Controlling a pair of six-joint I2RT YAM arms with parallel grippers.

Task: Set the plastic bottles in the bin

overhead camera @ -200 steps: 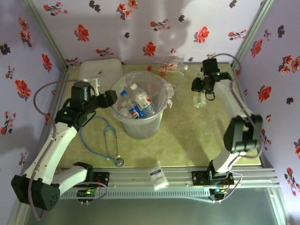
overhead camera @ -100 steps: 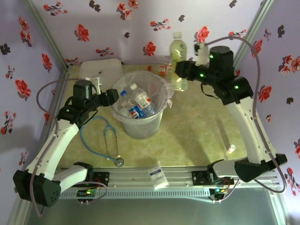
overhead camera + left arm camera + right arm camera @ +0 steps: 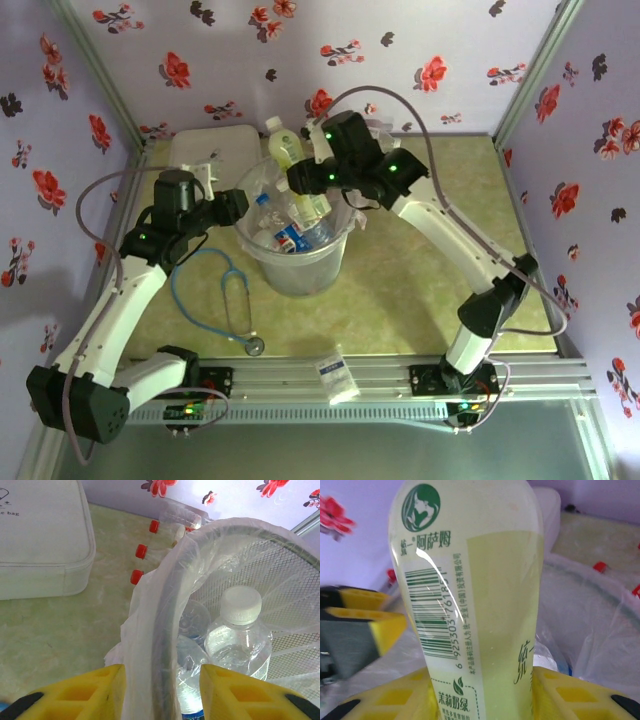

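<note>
My right gripper [image 3: 305, 182] [image 3: 482, 692] is shut on a pale green plastic bottle [image 3: 290, 160] [image 3: 470, 580] with a white cap, holding it tilted over the bin [image 3: 343, 245]. The bin is a round wire-mesh basket lined with a clear bag, and several clear bottles [image 3: 292, 232] lie inside, one with a white cap [image 3: 241, 605]. At the bin's left side, my left gripper [image 3: 238, 208] [image 3: 162, 690] straddles the rim [image 3: 167, 605], one yellow finger outside and one inside. Red-capped bottles [image 3: 141, 551] lie on the table behind the bin.
A flat white lidded box [image 3: 210, 150] [image 3: 40, 535] sits back left, close to the bin. A blue stethoscope [image 3: 235, 300] lies in front of the bin on the left. A small white packet [image 3: 337, 375] rests on the front rail. Floral walls close in three sides.
The right arm lifted the green bottle from the back right of the table and swung it left until it hangs over the bin. The left arm stayed at the rim.
</note>
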